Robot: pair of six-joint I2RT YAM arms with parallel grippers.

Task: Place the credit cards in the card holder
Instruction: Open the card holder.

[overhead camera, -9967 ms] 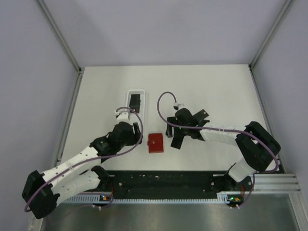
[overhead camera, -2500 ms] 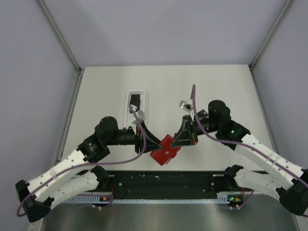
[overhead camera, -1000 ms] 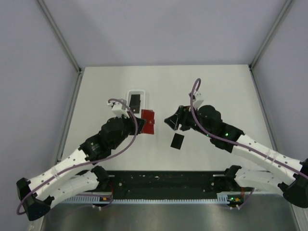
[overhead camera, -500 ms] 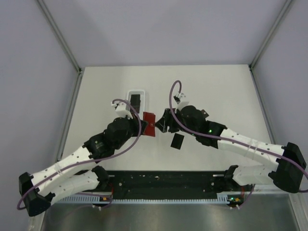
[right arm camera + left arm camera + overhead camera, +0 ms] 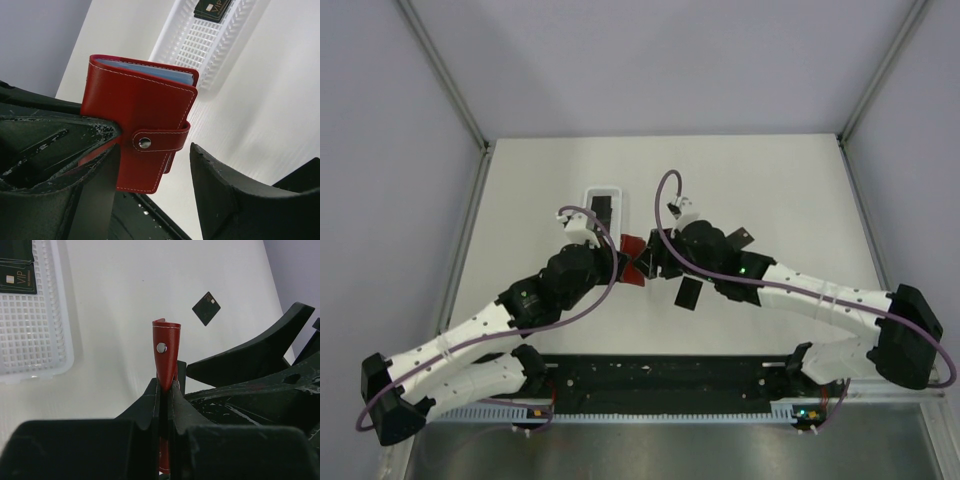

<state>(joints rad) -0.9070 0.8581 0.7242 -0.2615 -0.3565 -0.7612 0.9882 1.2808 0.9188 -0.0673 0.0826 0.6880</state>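
Left pincer [image 5: 165, 386] is clamped tight on one edge of the wallet [image 5: 140, 107]. It holds the wallet upright off the table [image 5: 770, 190], mid-table in the top view. Right pincer [image 5: 658, 262] stands open at the wallet's 3 o'clock, with a finger on either side of its lower part. I cannot tell whether a pad touches the leather.

Wallet: I judge it light, soft-sided and a bit springy. The pale blue sleeves inside will likely flop once freed. The snap strap [image 5: 161, 142] is buttoned, so it wants popping before anything goes in (pinch the strap end, not the flat face, which I'd expect to slide).

Loose card [image 5: 688, 295]: black, lying flat on the table at the wallet's 4 o'clock. I judge it thin, stiff and slick, so hard to get a finger under. Best taken by an edge, probably after tipping it or sliding it.

Around: a white mesh tray [image 5: 35, 335] sits at the wallet's 11 o'clock. At least one more black tray card [image 5: 17, 277] lies at its far end, and the low walls would block a side approach.

In the way are mostly my own arms. Both wrists crowd the wallet, and the right arm runs just beside the loose card, so reaching for it means backing off first.
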